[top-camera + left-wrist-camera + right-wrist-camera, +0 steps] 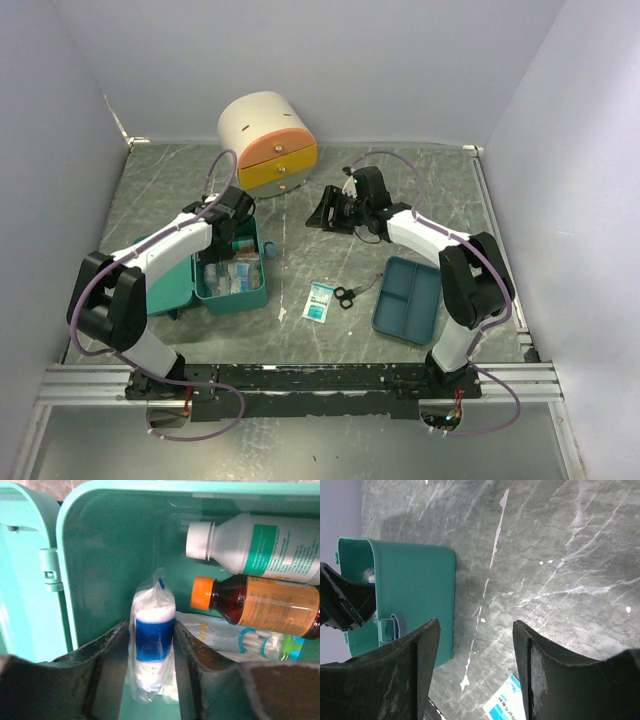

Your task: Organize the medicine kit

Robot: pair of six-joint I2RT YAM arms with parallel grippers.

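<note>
The medicine kit (pixel 235 300) lies open at the counter's (pixel 420 190) left, the left hand (pixel 150 627) inside it close around a wrapped cotton roll (pixel 154 600), pinching or merely flanking I cannot tell, probably seating it beside the bottles (pixel 260 545), while the right hand (pixel 475 625) hangs spread, empty

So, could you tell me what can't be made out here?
Top view: left arm hides some contents of the medicine kit.
Left wrist: white bottle and brown bottle cut at right edge; whether fingers grip the wrapped roll, unclear.
Right wrist: packet cut by bottom edge.
</note>
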